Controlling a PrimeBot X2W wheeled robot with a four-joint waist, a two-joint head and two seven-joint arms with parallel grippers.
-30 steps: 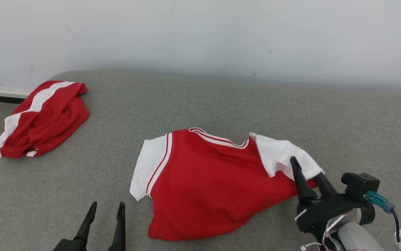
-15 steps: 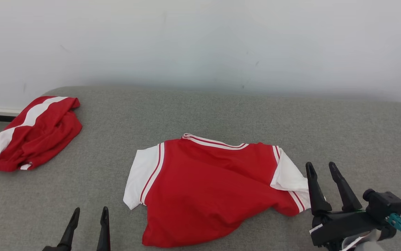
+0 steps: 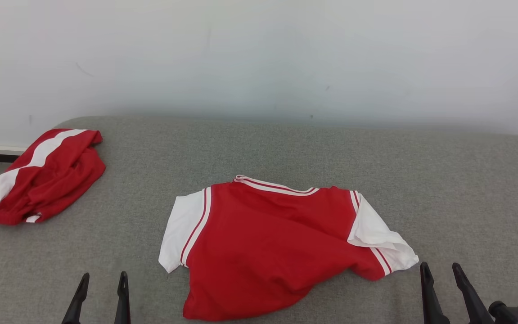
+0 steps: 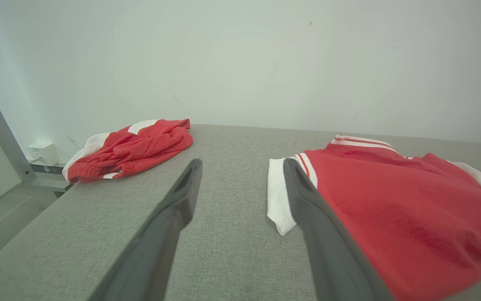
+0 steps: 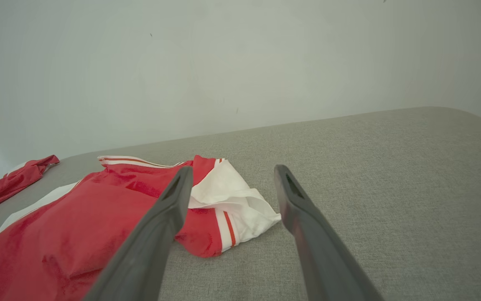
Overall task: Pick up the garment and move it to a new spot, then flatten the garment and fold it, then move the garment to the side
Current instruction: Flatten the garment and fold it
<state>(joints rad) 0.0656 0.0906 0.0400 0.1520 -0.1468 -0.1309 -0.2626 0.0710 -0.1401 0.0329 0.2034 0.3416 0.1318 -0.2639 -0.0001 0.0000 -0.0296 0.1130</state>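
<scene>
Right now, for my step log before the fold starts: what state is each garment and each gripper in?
red jersey: lying spread on the grey surface, unfolded, lower hem rumpled.
jersey sleeve on the robot's right: crumpled, doubled over itself.
bunched red-and-white garment: heaped at the far left edge.
left gripper: open, empty.
right gripper: open, empty, clear of the sleeve.

This looks like a plain test room or lab. A big table [image 3: 286, 144] with a grey cloth top stands against a plain white wall [image 3: 259, 54] (it has a few small scuffs). A white socket box [image 4: 43, 152] and a metal post [image 4: 3, 133] sit beside it.
</scene>
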